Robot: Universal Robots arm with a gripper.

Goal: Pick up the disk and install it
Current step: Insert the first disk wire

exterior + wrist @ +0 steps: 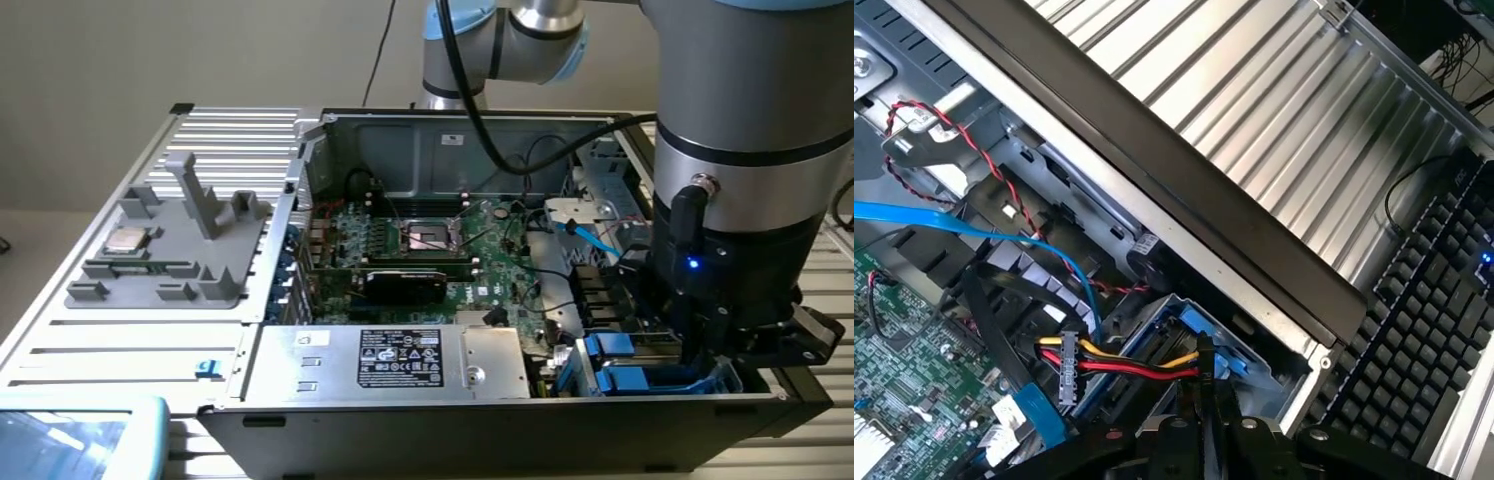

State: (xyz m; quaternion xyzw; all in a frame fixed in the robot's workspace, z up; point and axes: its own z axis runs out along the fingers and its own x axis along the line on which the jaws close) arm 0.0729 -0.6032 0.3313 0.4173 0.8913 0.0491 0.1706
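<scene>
The disk (657, 380) sits in the drive bay at the front corner of the open computer case, on the exterior view's right, with its blue bracket (1192, 325) showing along its edge. My gripper (703, 360) reaches down into that bay from above. Its black fingers (1206, 400) are nearly closed, with their tips at the blue bracket. Whether they pinch the bracket or only touch it I cannot tell. Most of the disk's face is hidden by the bay and by the gripper.
Red, yellow and black power wires (1124, 362) and a blue data cable (974, 225) run close beside the bay. The case's black rim (1154, 150) borders it. Motherboard (427, 245) and silver power supply (400, 360) fill the case. A grey fixture (160, 250) lies outside, a keyboard (1424, 330) beyond.
</scene>
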